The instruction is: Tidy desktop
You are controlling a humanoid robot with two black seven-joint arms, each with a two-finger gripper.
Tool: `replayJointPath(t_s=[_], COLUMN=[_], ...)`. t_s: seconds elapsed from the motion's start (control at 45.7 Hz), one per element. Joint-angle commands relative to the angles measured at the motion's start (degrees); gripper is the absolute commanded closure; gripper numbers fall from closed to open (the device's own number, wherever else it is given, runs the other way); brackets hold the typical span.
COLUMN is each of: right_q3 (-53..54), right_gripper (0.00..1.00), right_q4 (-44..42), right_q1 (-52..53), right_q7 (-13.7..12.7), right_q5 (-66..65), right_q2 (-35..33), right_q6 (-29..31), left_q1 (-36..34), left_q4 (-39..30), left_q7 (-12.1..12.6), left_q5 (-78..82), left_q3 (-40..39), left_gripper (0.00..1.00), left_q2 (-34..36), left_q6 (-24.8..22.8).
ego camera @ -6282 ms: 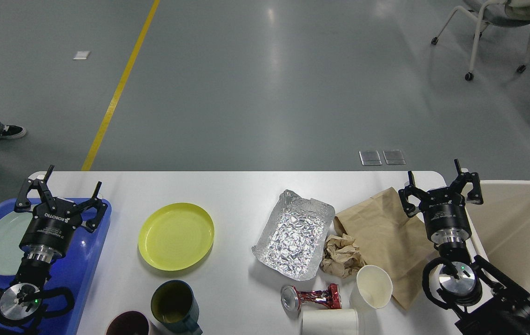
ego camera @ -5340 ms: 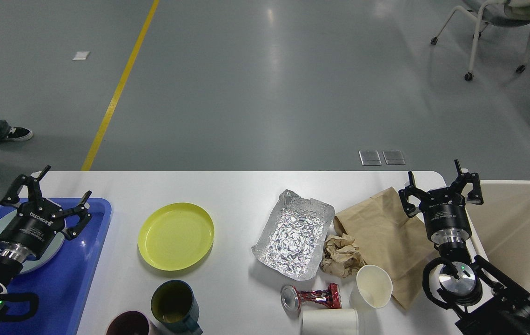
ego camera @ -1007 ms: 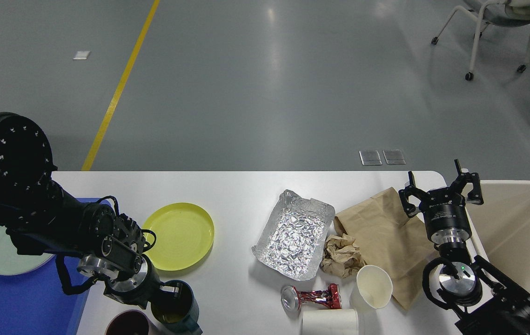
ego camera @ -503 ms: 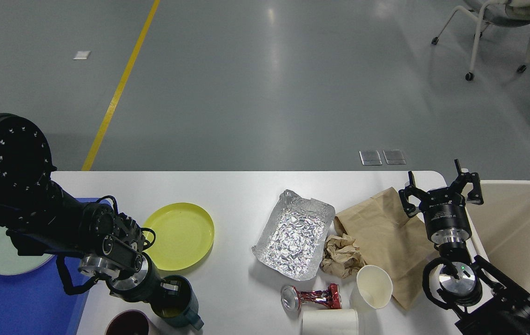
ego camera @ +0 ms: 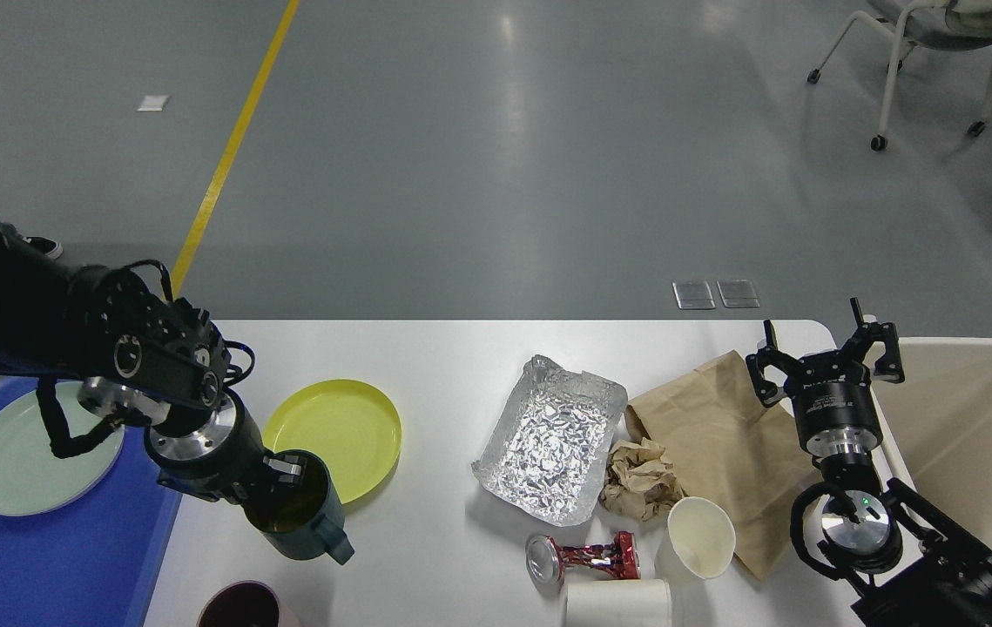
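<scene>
The white desktop (ego camera: 443, 361) carries dishes on the left and litter on the right. My left gripper (ego camera: 276, 481) is shut on the rim of a dark teal mug (ego camera: 302, 515), with one finger inside it. It holds the mug tilted, just in front of a yellow plate (ego camera: 343, 435) and right of the blue tray (ego camera: 51, 557). My right gripper (ego camera: 826, 350) is open and empty, above the far right edge of a brown paper bag (ego camera: 722, 435).
A pale green plate (ego camera: 16, 453) lies in the blue tray. A maroon mug (ego camera: 243, 607) stands at the front edge. A foil tray (ego camera: 552, 440), crumpled paper (ego camera: 639, 475), crushed can (ego camera: 583, 557) and two paper cups (ego camera: 700, 535) lie centre-right. A beige bin (ego camera: 975, 427) stands at the right.
</scene>
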Motion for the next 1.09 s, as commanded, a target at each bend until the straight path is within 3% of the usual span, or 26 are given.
replayJointPath(t_s=[0.0,0.219,0.35,0.438,0.613,0.81,1.072], right_q3=[0.0,0.0,0.0,0.0,0.0,0.0,0.0], right_gripper=[0.00,0.00,0.00,0.00,0.00,0.00,0.00], right_q4=[-0.1,-0.2,-0.2,-0.2,-0.1,0.0,0.0], right_q1=[0.0,0.0,0.0,0.0,0.0,0.0,0.0], right_q7=[0.0,0.0,0.0,0.0,0.0,0.0,0.0], right_q5=[0.0,0.0,0.0,0.0,0.0,0.0,0.0], right_q2=[0.0,0.0,0.0,0.0,0.0,-0.1,-0.1], right_q6=[0.0,0.0,0.0,0.0,0.0,0.0,0.0], left_q1=[-10.5,-26.2,-34.8,-35.7,-34.8,-30.3,-10.2], left_q4=[-3.2,-5.6,-7.9,-7.8,-7.4,-1.4,15.8], left_q7=[-0.1,-0.8,-1.8,-1.8,-1.6,-1.2,-1.9], left_q5=[-2.9,-4.3,-4.2,-4.2,-3.9,5.4,16.8], left_q3=[3.6,9.2,12.7,13.8,16.3,19.9,16.1], left_gripper=[1.00,1.00,1.00,1.00,1.00,1.00,1.00], left_q2=[1.1,2.3,2.7,3.9,7.2,20.5,38.8], left_q6=[-6.1,-18.7,-23.8,-24.8,-24.7,-23.5,-22.2])
